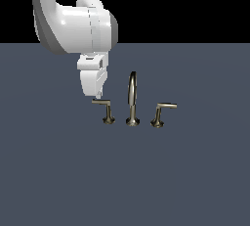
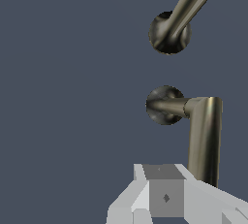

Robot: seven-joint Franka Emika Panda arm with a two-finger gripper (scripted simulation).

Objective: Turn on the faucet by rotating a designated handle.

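The faucet is a brushed-metal set on the dark floor: a tall arched spout (image 1: pixel 132 98) between two short lever handles. The designated handle (image 1: pixel 107 111) stands on the exterior view's left of the spout, its thin bar (image 1: pixel 101 102) pointing left. My gripper (image 1: pixel 98 96) hangs straight down with its tip touching or just above the free end of that bar. Its fingers look pressed together, holding nothing. In the wrist view the gripper (image 2: pixel 164 196) sits beside the end of the bar (image 2: pixel 205 140), with the handle's post (image 2: pixel 164 105) and the spout's base (image 2: pixel 168 34) beyond.
The mirror-image handle (image 1: pixel 158 115) stands on the exterior view's right of the spout, its bar pointing right. The white arm (image 1: pixel 73 24) comes down from the upper left. Flat grey floor (image 1: pixel 125 181) lies all around the faucet.
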